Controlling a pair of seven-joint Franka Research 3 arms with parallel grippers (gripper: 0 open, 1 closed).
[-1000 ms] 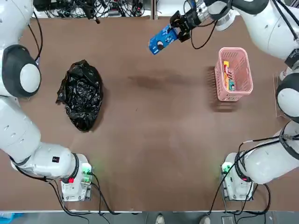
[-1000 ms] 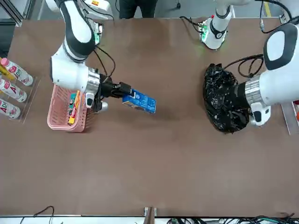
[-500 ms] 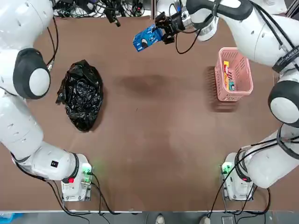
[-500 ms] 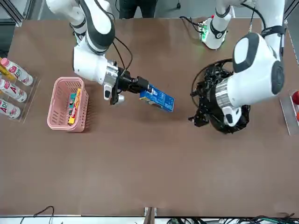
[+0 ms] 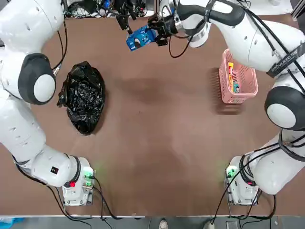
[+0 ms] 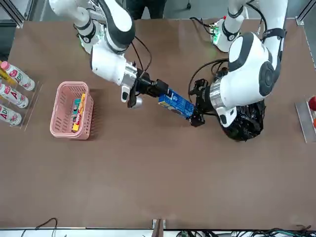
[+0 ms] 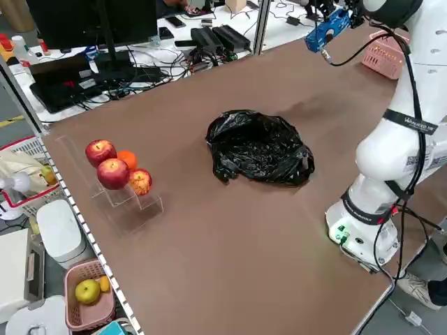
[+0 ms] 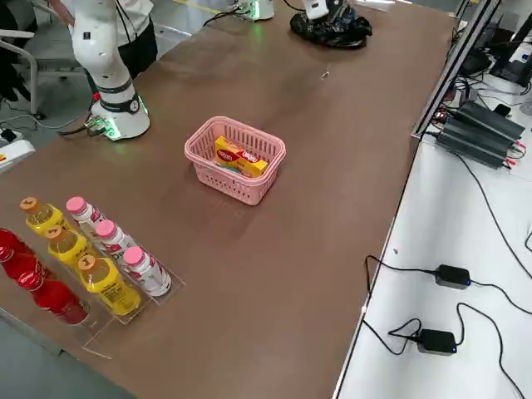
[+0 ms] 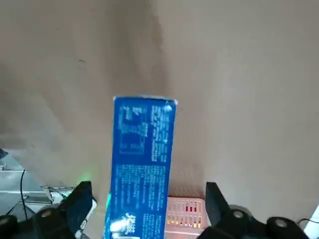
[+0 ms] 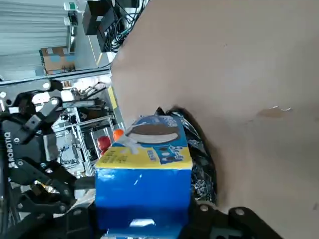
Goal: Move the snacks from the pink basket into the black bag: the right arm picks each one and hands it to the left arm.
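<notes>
Right gripper (image 6: 159, 89): we see it clamped on one end of the blue snack (image 6: 177, 104), held in the air above the table (image 6: 158, 173), between basket and bag.
Left gripper (image 6: 196, 106): we find its fingers spread wide on either side of the packet's free end, not gripping it.
Pink basket (image 5: 245, 71): it stands on the table's right side and holds the yellow snack (image 5: 230, 71) and the teal snack (image 5: 236, 87).
Black bag (image 5: 83, 97): it lies crumpled on the left.
</notes>
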